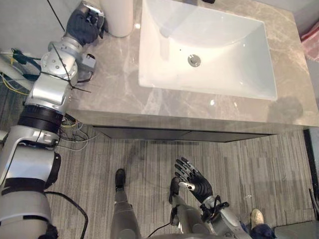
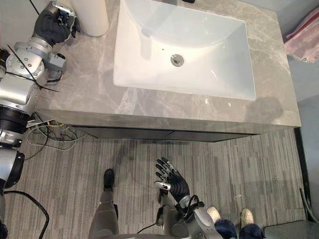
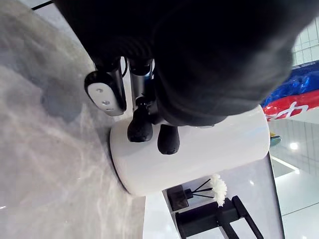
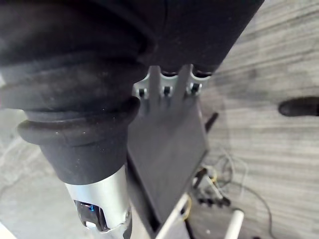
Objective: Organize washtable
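grey marble washtable top (image 1: 114, 84) runs out to the right of the left hand (image 1: 82, 25). the striped grey floor (image 1: 259, 159) is below its front edge.

white rectangular sink (image 1: 224, 50) is set into the top, well to the right of the left hand. in the bowl: a round metal drain (image 1: 194, 60) near the middle, and wet shine on the walls.

tall white cylinder (image 1: 118, 17) stands upright at the back left corner, directly against the left hand on its right side. its top is cut off, so i can't see what's in it. the left hand is pressed to the cylinder's wall; can't tell whether it's gripping or just touching.

pink-and-red cloth (image 2: 305, 40) sits past the far right end of the top, well away from both hands.

black faucet (image 3: 219, 219) is beyond the cylinder from the left hand. beside it is a small dark diffuser jar (image 3: 178, 197) holding thin reeds and a white flower head (image 3: 217, 186).

right hand (image 1: 197, 181) hangs low over the floor in front of the washtable, fingers spread, released, holding nothing. a person's shoe (image 1: 256, 216) is on the floor just right of it.
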